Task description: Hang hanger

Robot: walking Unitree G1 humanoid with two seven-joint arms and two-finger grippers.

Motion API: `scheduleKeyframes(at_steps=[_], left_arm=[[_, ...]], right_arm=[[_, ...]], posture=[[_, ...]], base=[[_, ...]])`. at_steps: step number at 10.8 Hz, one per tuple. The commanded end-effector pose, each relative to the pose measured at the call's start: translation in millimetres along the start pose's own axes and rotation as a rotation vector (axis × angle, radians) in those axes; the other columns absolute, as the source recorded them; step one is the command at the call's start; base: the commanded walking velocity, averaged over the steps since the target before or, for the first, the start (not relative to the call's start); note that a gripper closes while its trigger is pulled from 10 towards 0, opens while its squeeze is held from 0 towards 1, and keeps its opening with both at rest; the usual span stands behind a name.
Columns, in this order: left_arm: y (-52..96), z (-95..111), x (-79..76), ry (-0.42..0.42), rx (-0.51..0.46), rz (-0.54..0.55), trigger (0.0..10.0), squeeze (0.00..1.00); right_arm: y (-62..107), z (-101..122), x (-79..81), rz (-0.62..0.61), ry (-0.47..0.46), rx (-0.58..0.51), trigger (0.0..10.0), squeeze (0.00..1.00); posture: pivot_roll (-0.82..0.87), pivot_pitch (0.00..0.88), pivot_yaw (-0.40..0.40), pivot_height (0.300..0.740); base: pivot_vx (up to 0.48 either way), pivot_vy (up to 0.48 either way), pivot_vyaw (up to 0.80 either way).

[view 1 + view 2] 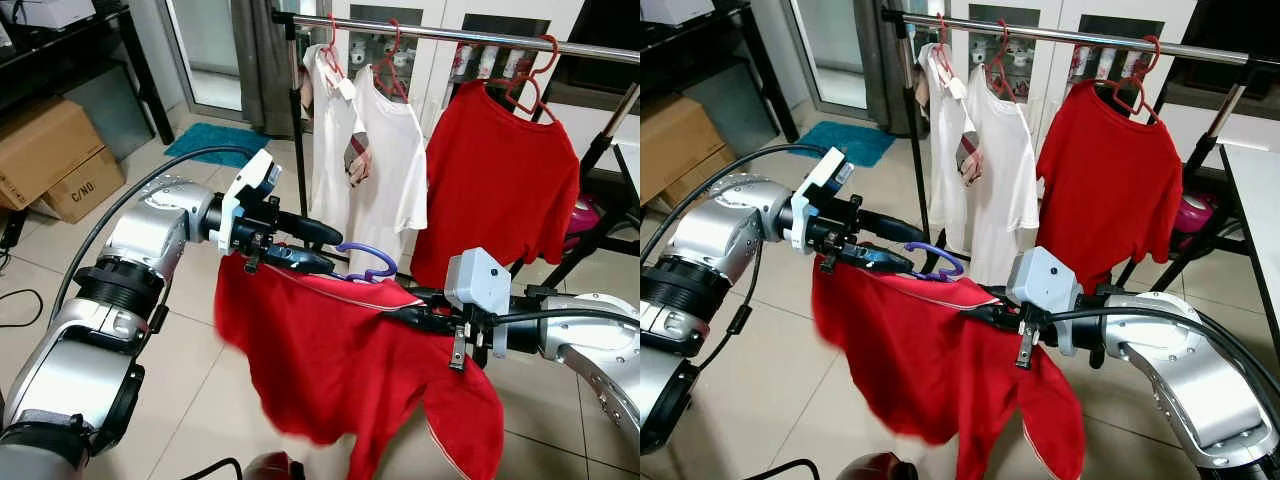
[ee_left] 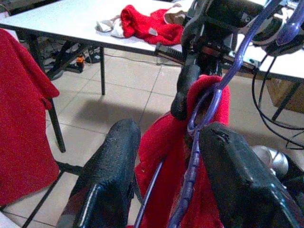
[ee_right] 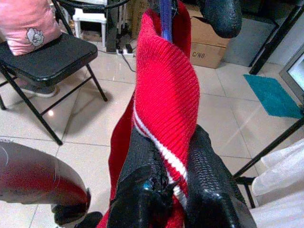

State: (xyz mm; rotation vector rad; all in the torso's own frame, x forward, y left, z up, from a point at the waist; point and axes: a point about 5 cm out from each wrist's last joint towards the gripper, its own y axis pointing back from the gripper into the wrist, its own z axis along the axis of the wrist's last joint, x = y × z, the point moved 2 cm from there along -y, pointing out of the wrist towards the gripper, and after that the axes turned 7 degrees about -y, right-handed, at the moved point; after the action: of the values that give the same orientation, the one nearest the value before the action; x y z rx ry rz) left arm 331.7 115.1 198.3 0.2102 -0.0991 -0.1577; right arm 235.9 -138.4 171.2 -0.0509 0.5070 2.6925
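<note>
Left eye view gives you the left gripper [image 1: 318,246] open around the purple plastic hanger [image 1: 368,264] and the right gripper [image 1: 418,312] pinching the red knit shirt [image 1: 340,360] draped on it. Your silver clothes rail [image 1: 450,36] lies above and beyond both grippers, running crosswise, with the left gripper nearer the hook.

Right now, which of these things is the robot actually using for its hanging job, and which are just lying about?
In the job:
purple hanger
red shirt on it
left gripper at the hanger
right gripper pinching the shirt's collar
clothes rail

Just lying about:
cardboard boxes
teal mat
folding chair
pink cushion
</note>
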Motion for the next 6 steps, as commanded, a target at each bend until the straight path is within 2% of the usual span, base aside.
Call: scheduleKeyframes(at_steps=[1,2,3,4,5,6], left_arm=[[2.6,-3.7,-4.0,-0.023,0.056,-0.016,10.0,0.0],[3.2,-16.2,-9.0,-0.052,0.147,-0.04,10.0,0.0],[3.5,-23.7,-12.8,-0.059,0.189,-0.055,10.0,0.0],[0.7,-14.8,-13.5,-0.032,0.104,-0.05,10.0,0.0],[0.3,4.5,-9.7,0.006,-0.03,-0.036,10.0,0.0],[0.6,4.4,-10.1,0.002,-0.017,-0.04,10.0,0.0]], right_arm=[[1.8,8.1,-0.8,-0.005,0.038,-0.025,0.0,0.0],[1.9,9.1,-1.5,-0.005,0.041,-0.027,0.0,0.0],[1.7,10.3,-1.7,-0.005,0.044,-0.031,0.0,0.0],[2.2,10.0,-2.2,-0.008,0.044,-0.03,0.0,0.0],[3.2,9.3,-2.3,-0.01,0.041,-0.028,0.0,0.0],[3.4,8.9,-2.0,-0.009,0.04,-0.027,0.0,0.0]], posture=[[0.07,0.005,0.071,0.74],[0.07,0.004,0.069,0.74],[0.07,0.004,0.069,0.74],[0.07,0.004,0.069,0.74],[0.07,0.006,0.067,0.74],[0.07,0.006,0.066,0.74]], base=[[0.0,0.0,0.0],[0.0,0.0,0.0],[0.0,0.0,0.0],[0.0,0.0,0.0],[0.0,0.0,0.0],[0.0,0.0,0.0]])
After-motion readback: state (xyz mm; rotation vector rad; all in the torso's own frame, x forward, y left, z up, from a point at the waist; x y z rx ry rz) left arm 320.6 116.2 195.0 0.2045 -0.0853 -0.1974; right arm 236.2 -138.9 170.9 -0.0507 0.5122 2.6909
